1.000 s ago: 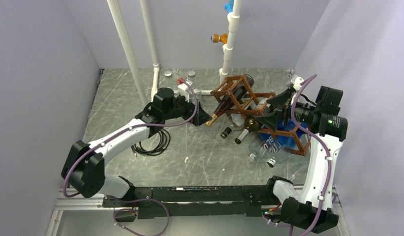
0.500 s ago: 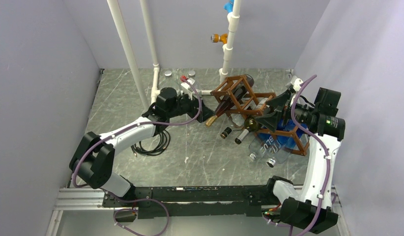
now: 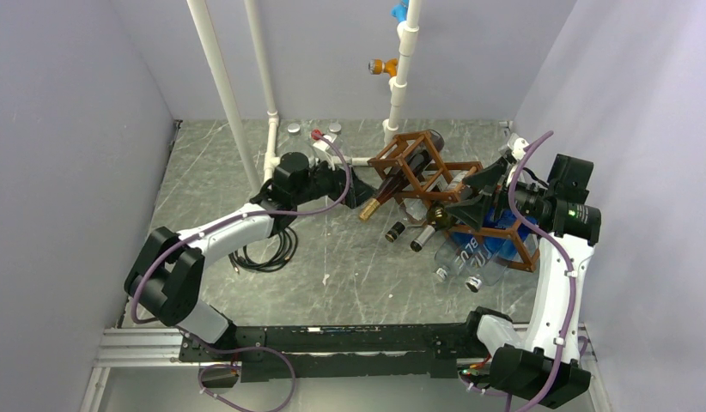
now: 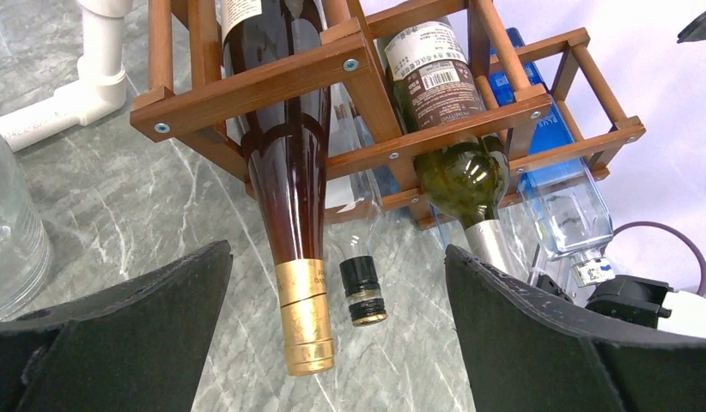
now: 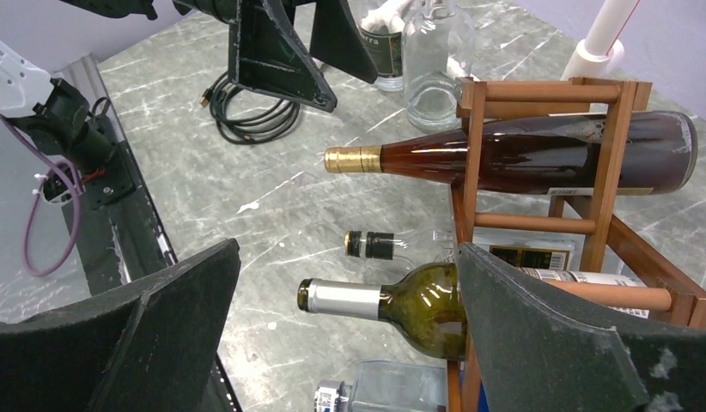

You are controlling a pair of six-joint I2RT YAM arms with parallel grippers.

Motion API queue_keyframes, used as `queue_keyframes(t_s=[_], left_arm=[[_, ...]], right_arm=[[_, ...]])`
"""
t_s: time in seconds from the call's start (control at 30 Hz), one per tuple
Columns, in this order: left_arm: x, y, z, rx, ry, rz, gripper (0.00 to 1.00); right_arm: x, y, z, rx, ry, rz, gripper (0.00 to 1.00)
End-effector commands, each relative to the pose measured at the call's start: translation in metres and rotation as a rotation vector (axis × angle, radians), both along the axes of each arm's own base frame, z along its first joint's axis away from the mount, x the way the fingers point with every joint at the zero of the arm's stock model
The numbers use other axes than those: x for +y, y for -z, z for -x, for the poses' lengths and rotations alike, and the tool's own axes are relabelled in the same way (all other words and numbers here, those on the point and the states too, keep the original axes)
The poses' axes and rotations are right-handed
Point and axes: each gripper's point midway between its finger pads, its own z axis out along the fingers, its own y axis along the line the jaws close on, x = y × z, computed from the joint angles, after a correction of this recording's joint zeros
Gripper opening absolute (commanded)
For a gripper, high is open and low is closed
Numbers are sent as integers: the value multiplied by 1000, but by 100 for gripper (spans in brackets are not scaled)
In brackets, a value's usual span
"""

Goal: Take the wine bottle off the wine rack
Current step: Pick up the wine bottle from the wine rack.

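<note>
1. Two tools are in view, and both are spread wide and grasping nothing. The left tool hangs low over the desk, pointed at the front of the wine rack. Its dark fingers frame the bottle necks in the left wrist view but touch none of them.
2. The wine bottle, dark amber with a gold foil neck, lies in the rack's upper cell at the left end. Its neck sticks out of the frame toward the left tool, just short of the fingers.
3. The right tool is released too. It is held above the rack's right front and looks across the necks, with nothing between its pads.
4. Just beside the wine bottle's neck, lower down, a clear bottle with a black cap pokes out of the rack.
5. To the right of that, a green bottle with a silver foil neck rests in a lower cell. A square clear bottle with blue lettering lies beside it at the rack's right end.
6. The rack stands on the grey marbled desk near the back wall, with a white pipe beside its left end.
7. A clear glass vessel shows at the left edge of the left wrist view.
8. A coil of black cable lies on the desk by the left arm.
</note>
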Motion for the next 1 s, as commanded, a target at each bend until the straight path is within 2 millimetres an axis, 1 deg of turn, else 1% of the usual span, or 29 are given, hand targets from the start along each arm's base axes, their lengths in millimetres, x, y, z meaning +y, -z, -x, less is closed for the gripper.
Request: queue_keyframes(t_s=[0.0, 0.2, 0.43, 0.7, 0.97], left_arm=[[-4, -3, -1, -20, 24, 27, 100], [-5, 2, -3, -58, 37, 13, 100], [-11, 3, -3, -93, 56, 31, 99], [-16, 11, -7, -90, 58, 24, 99], [-17, 12, -8, -113, 55, 33, 99]], right_arm=[[3, -10, 2, -66, -26, -5, 100], [3, -9, 2, -65, -28, -8, 100], [4, -9, 3, -66, -32, -12, 100], [4, -9, 3, -65, -34, -14, 100], [4, -9, 3, -63, -34, -18, 100]])
